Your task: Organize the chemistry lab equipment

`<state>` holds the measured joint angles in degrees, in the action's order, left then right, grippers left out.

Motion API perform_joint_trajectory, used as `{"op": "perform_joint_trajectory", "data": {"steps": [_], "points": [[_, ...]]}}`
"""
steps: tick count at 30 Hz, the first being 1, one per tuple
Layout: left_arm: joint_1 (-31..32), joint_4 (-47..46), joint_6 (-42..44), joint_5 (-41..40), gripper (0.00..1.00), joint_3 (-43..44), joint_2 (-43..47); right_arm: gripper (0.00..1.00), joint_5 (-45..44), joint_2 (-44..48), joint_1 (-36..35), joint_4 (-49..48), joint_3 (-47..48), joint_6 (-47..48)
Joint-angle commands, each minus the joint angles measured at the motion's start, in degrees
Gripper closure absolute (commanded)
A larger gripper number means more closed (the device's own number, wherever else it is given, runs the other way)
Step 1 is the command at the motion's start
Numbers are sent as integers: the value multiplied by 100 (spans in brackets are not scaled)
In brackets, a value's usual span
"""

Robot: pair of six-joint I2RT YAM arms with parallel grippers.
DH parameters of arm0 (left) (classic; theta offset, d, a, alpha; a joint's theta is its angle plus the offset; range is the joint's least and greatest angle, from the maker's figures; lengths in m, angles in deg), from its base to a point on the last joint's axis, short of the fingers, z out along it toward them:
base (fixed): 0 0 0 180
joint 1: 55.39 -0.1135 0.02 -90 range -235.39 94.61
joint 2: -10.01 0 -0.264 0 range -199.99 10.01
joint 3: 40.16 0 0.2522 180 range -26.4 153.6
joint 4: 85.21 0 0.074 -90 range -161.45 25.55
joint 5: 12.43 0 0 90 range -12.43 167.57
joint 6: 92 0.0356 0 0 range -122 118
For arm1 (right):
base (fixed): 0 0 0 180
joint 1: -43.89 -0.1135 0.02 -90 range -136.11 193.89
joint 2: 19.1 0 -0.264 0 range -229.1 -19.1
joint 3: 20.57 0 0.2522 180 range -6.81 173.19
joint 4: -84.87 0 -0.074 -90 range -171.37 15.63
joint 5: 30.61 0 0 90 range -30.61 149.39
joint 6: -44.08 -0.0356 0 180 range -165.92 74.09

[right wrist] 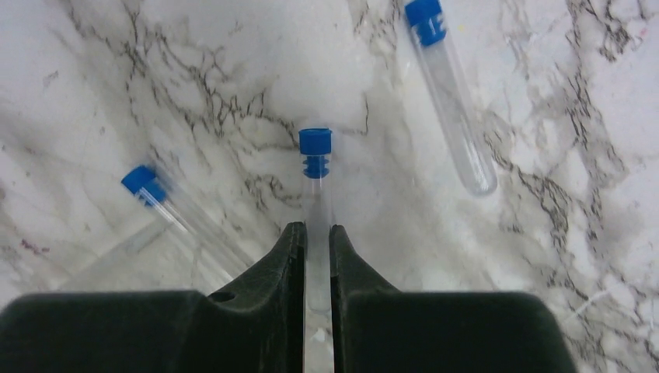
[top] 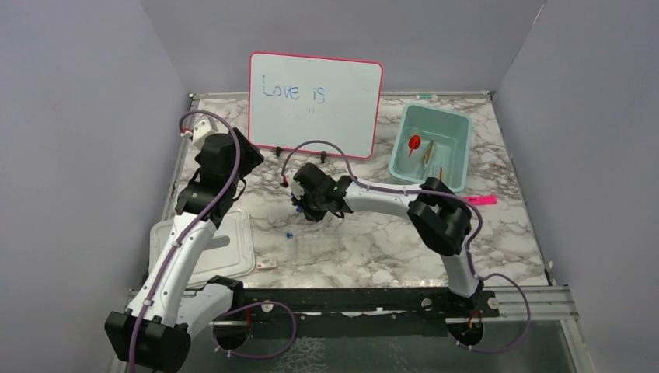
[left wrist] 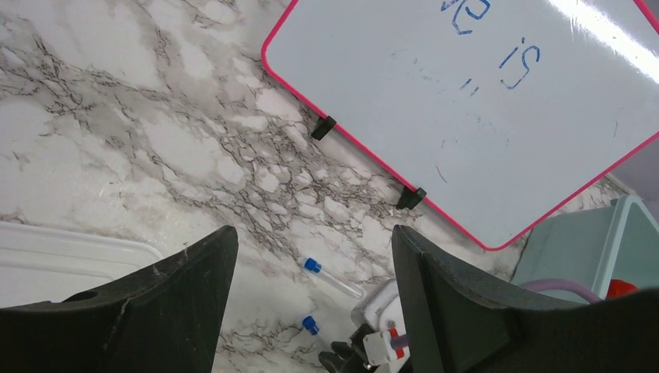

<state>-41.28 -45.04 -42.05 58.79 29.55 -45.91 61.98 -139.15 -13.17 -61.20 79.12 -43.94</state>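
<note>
Right claw: clenched on a blue-capped tube, over the middle of the marble bench.
Held tube: pinched by its clear body between the two fingers; the blue cap is carried just beyond the fingertips. Whether the tube is raised off the bench cannot be told.
Loose tube, one side: laid flat on the marble near the fingertips, apart from the held tube.
Loose tube, other side: laid flat and slanted, just beside one finger, not gripped.
Left claw: released, jaws spread wide and nothing between them; held above the bench towards the far left corner.
Below the left claw: two of the capped tubes are seen lying on the marble.
Whiteboard: stood along the far edge.
Teal bin: set at the far right corner, well apart from both claws; a red-nozzled bottle and slim tools are laid inside.
Pink marker: laid just beside the bin's near side.
White tray: placed by the near left corner.
</note>
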Motion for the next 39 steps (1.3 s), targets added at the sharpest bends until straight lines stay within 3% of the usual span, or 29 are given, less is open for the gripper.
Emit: {"op": "perform_joint_trajectory", "data": {"steps": [1,5,11,17,25,32,39], "points": [[4,189,-293,41,24,-35,135,91,-5,1049,-51,-777,-615,-145],[4,157,-462,805,21,4,7,91,-230,1787,-42,-1624,-1333,-513],[4,-439,-113,3305,20,240,-556,91,-548,2607,-42,-2726,-1976,-678],[4,-545,17,4729,28,435,-956,91,-643,3077,-40,-3249,-2262,-690],[4,-551,-57,5150,54,246,-1134,90,-639,3174,-42,-3438,-2401,-646],[4,-498,127,5548,70,145,-1267,90,-628,3129,-42,-3395,-2381,-610],[6,-256,586,5325,81,71,-1240,90,-628,3068,-42,-3362,-2319,-628]]}}
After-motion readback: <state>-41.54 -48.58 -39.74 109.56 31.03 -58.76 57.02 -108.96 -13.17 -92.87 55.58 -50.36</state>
